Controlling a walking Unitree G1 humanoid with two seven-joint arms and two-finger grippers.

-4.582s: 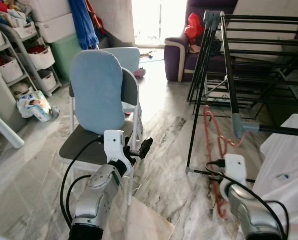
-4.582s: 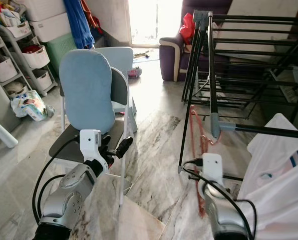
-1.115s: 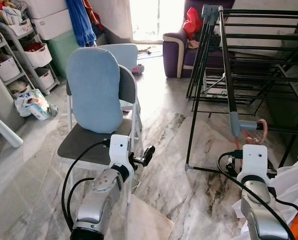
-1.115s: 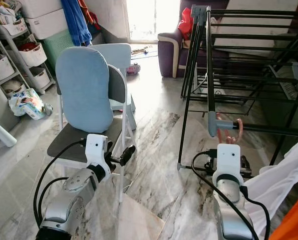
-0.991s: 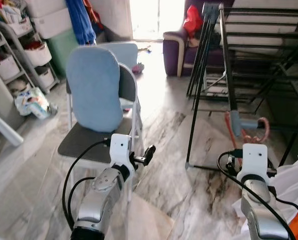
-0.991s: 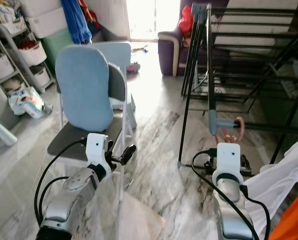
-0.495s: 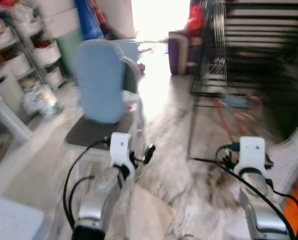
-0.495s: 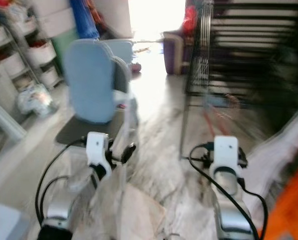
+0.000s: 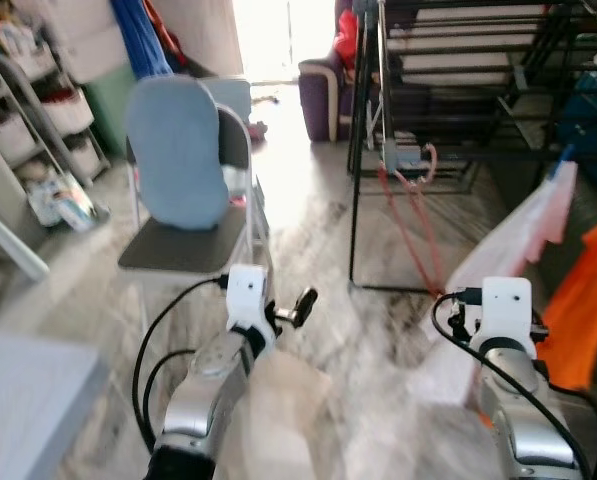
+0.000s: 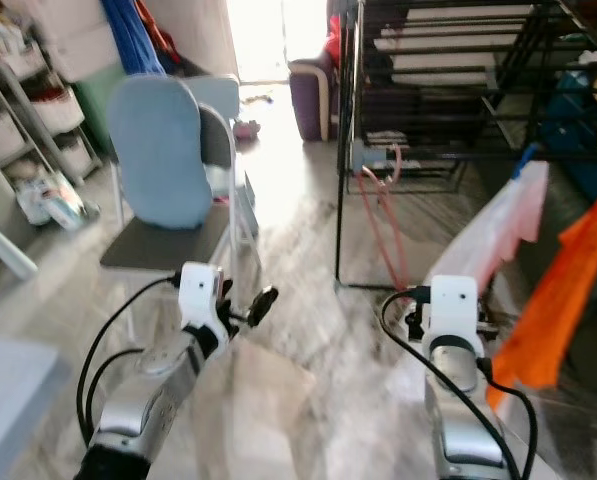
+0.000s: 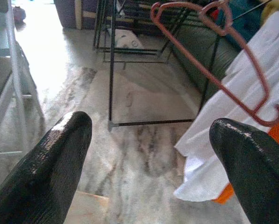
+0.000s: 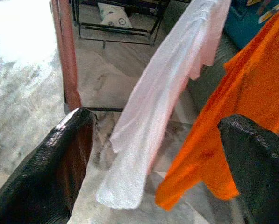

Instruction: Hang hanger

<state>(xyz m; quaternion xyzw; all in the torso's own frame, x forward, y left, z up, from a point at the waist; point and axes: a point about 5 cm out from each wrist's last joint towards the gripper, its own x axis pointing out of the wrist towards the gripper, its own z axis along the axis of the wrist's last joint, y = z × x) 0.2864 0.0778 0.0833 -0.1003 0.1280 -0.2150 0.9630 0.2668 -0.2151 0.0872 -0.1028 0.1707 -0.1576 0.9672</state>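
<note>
Pink plastic catches the eye first: the hanger [image 9: 410, 200] is hooked on a dark rail of the black drying rack [image 9: 448, 60], its hook up by a grey joint and its long body slanting down toward the marble floor [image 9: 308, 240]. It is on the rail and apart from both arms, so the hanging itself looks done to me.

From where the robot stands, the hanger lies ahead and somewhat to its right, between the two arms in the head views but closer to the right one. Its long axis runs steeply downward from the rail, leaning toward the robot's right. In the left wrist view the hanger [image 11: 214, 60] shows as a thin pink triangle well beyond the fingers.

Left tool [image 9: 300, 305] is held low in front of the body, pointing forward past the grey folding chair [image 9: 183, 190] with its blue cushion; its black fingers stand wide apart and hold nothing. Right tool [image 12: 158, 154] is likewise spread wide and empty, aimed at a pale pink-white garment [image 12: 162, 102] and an orange one [image 12: 232, 112] draped on the rack. The right arm [image 9: 505, 330] is raised to about the same height as the left, forearm pointing ahead.
</note>
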